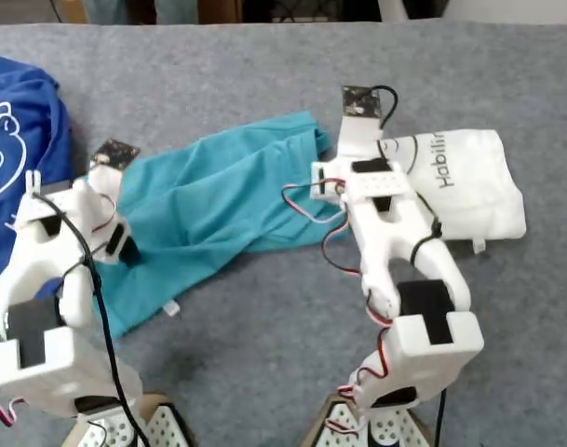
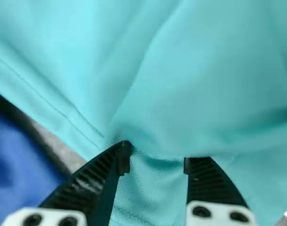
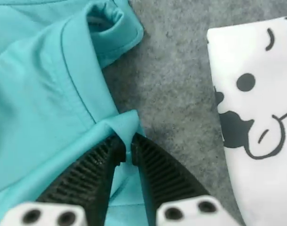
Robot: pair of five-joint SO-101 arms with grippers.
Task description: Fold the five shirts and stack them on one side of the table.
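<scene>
A teal shirt [image 1: 218, 200] lies crumpled in a diagonal band across the middle of the table. My right gripper [image 3: 127, 143] is shut on a fold at the teal shirt's [image 3: 44, 94] edge, at the end nearest the folded white shirt [image 1: 469, 182]. My left gripper [image 2: 155, 157] is at the shirt's other end, beside the blue shirt [image 1: 18, 140]. Its fingers [image 2: 110, 165] stand apart, with teal cloth [image 2: 190, 70] bulging between them. The white shirt [image 3: 256, 103] carries a black bear print.
The blue shirt [image 2: 16, 174] lies unfolded at the table's left edge, close to the left arm [image 1: 50, 270]. The right arm [image 1: 395, 242] stands between the teal and white shirts. Bare grey tabletop [image 1: 264, 317] shows at the front and along the back.
</scene>
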